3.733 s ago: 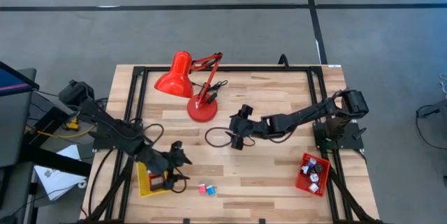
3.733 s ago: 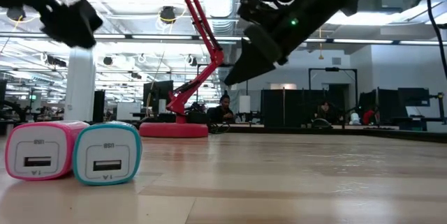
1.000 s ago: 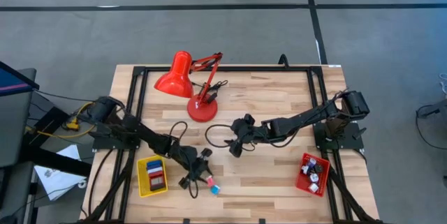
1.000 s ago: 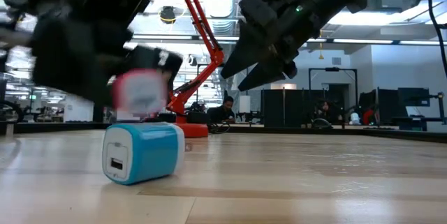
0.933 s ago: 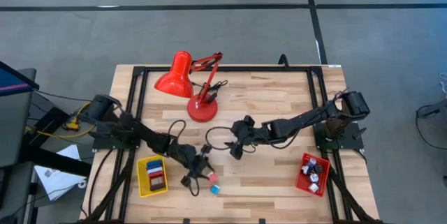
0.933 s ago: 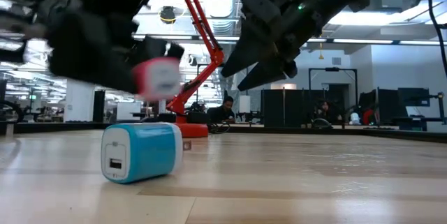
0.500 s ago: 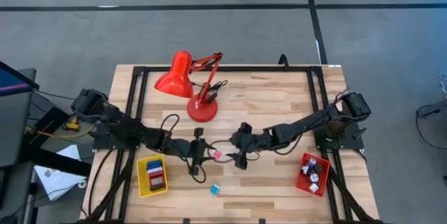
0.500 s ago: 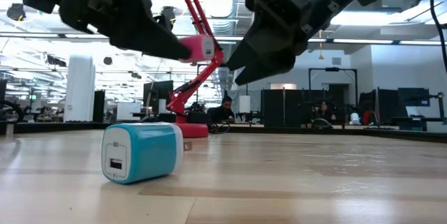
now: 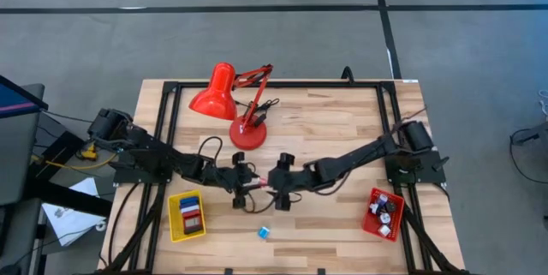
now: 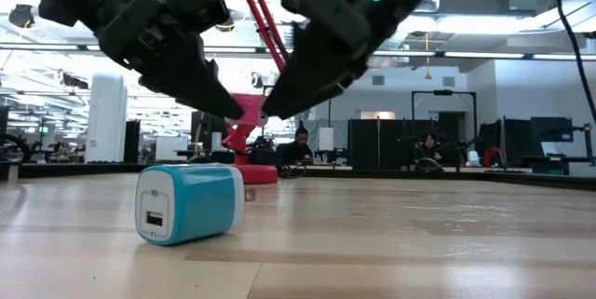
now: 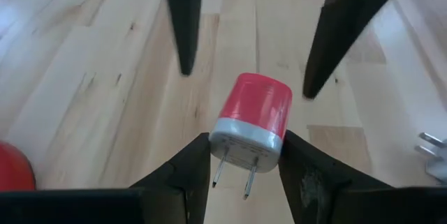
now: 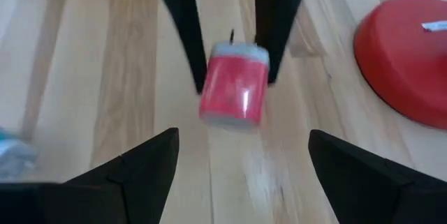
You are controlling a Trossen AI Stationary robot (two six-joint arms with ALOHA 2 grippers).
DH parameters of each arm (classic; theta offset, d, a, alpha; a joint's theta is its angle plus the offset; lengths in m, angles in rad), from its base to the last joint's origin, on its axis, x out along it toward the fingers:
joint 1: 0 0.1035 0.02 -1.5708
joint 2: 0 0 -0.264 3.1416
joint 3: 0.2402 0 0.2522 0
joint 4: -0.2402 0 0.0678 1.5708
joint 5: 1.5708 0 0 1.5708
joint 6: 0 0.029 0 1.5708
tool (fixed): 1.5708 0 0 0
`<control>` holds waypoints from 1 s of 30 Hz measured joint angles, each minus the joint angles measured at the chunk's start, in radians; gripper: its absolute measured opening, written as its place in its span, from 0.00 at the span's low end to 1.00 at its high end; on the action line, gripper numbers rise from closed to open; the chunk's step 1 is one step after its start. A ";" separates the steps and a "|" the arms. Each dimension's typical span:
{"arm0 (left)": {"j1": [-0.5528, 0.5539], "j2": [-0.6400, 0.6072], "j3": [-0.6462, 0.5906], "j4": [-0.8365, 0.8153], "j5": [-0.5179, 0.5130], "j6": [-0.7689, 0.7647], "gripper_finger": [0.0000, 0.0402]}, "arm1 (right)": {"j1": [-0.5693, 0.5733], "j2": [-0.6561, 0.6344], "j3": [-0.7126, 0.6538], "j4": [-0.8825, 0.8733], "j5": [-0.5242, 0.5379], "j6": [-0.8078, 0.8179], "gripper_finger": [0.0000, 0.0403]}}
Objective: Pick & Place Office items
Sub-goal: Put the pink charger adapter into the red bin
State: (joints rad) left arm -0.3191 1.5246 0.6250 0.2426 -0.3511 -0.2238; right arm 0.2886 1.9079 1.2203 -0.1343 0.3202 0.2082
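A pink phone-charger block [image 11: 255, 109] with a grey plug end hangs above the table's middle, shut in my left gripper [image 11: 244, 144]; it also shows in the high view [image 9: 258, 186] and the low view [image 10: 248, 109]. My right gripper [image 12: 241, 137] faces it from the table's right, open, with its fingers [image 11: 183, 28] on either side of the block's pink end, not touching. A blue charger block [image 9: 264, 233] lies on its side on the wood near the near edge [image 10: 189, 204]. My left gripper pinches the pink charger by its grey plug end [image 11: 244, 139] between its two fingertips [image 11: 199, 155]. The fingers come slanting down from the table's left. The block is lifted clear of the table, lying level, with its two prongs pointing back toward my wrist and its pink end toward my right gripper.
A red desk lamp [image 9: 227, 95] stands behind the grippers, with its round base [image 12: 408, 56] and its cord close by. A yellow tray [image 9: 175, 221] with small items sits near left, and a red tray [image 9: 371, 221] with small items near right. Bare wood lies around the blue block.
My left gripper has lifted the pink charger away from beside the blue one and carried it up and toward the table's middle. My right gripper has moved left toward it until its fingers flank the pink end. The blue charger has turned and shifted slightly to the right.
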 joint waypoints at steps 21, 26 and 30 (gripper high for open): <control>-0.016 0.000 0.000 0.022 0.049 0.001 0.35 | -0.029 0.062 0.115 -0.027 -0.108 0.021 0.51; -0.016 0.000 0.000 0.020 0.048 -0.004 0.35 | -0.030 0.062 0.115 -0.030 -0.133 0.032 0.37; -0.016 0.000 -0.001 0.014 0.047 -0.001 0.35 | -0.030 0.062 0.114 -0.034 -0.138 0.032 0.28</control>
State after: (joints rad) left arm -0.3352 1.5249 0.6243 0.2562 -0.3046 -0.2252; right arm 0.2588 1.9695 1.3342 -0.1687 0.1824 0.2401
